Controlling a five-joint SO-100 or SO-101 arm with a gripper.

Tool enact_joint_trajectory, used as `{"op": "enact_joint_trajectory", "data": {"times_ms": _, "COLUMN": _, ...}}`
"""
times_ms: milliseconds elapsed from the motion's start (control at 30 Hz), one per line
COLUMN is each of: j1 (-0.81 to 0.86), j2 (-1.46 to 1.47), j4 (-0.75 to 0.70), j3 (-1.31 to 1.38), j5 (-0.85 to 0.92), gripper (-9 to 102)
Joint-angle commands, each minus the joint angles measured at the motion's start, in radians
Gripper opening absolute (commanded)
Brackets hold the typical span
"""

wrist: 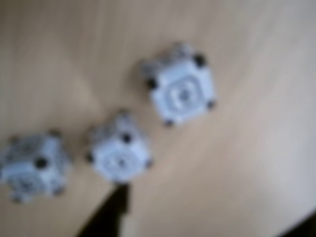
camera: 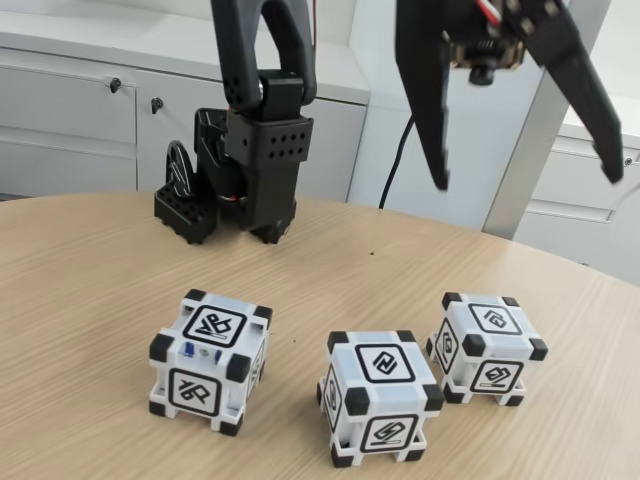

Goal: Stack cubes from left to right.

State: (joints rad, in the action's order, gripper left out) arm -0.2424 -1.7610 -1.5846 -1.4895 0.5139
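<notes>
White cabinets [camera: 70,105] with small dark knobs line the wall behind a round wooden table [camera: 90,290], whose pale grain runs across the fixed view. At about 11 o'clock on the tabletop stands the black arm base [camera: 240,180], its upper links rising out of the top of the picture.

Three white cubes with black corners rest on the wood, each apart from the others, none stacked. In the fixed view the left cube [camera: 210,360] sits at about 7 o'clock, turned a little so one corner faces the camera. The middle cube [camera: 380,398] lies near 5 o'clock, closest to the lower edge. The right cube [camera: 487,346] sits at about 4 o'clock, just beside the middle one and slightly farther back. Every face that shows carries a black-framed square glyph.

High at 1 o'clock in the fixed view hangs the gripper [camera: 530,182], well above the table and touching nothing. Its two black fingers [camera: 430,110] are spread wide, with bare air between them, and a small camera lens peeks out at their root.

The wrist view is badly blurred. It looks down on all three cubes against the wood: one at about 12 o'clock [wrist: 181,89], one near the centre toward 7 o'clock [wrist: 120,154], one at 8 o'clock by the left edge [wrist: 32,165]. A dark fingertip [wrist: 112,212] juts in from 6 o'clock, just below the central cube.
</notes>
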Motion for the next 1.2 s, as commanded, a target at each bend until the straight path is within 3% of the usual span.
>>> {"op": "enact_joint_trajectory", "data": {"times_ms": 0, "j1": -0.002, "j2": 0.072, "j4": 0.008, "j3": 0.044, "j5": 0.146, "gripper": 39}}
{"op": "enact_joint_trajectory", "data": {"times_ms": 500, "j1": 0.000, "j2": 0.408, "j4": 0.011, "j3": 0.066, "j5": 0.316, "gripper": 38}}
{"op": "enact_joint_trajectory", "data": {"times_ms": 800, "j1": -0.002, "j2": 0.419, "j4": 0.158, "j3": 0.063, "j5": 0.252, "gripper": 39}}
{"op": "enact_joint_trajectory", "data": {"times_ms": 1167, "j1": -0.012, "j2": 0.546, "j4": 0.161, "j3": 0.067, "j5": 0.287, "gripper": 39}}
